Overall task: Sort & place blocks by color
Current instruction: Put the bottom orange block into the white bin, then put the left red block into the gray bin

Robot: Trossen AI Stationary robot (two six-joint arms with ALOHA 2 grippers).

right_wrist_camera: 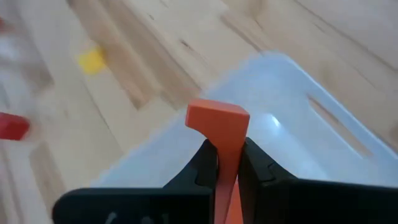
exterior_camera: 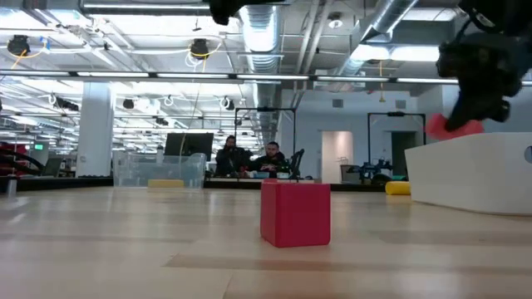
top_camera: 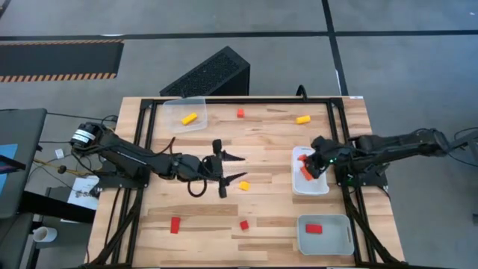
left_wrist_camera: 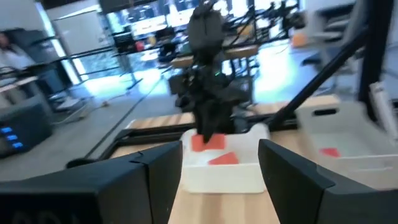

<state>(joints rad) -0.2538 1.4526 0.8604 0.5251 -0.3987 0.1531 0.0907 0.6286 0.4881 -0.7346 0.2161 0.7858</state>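
Right gripper, jaws clenched on a small orange plastic block, hangs over the white plastic tray at three o'clock on the wooden worktop; left gripper, jaws released, waits mid-worktop.

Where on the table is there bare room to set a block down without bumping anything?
Bare wood lies between the clear tray with its yellow block and the left tool. Another patch lies between the red bar and the small red cube. It is crowded around the right tool, shut on an orange block over the white tray.
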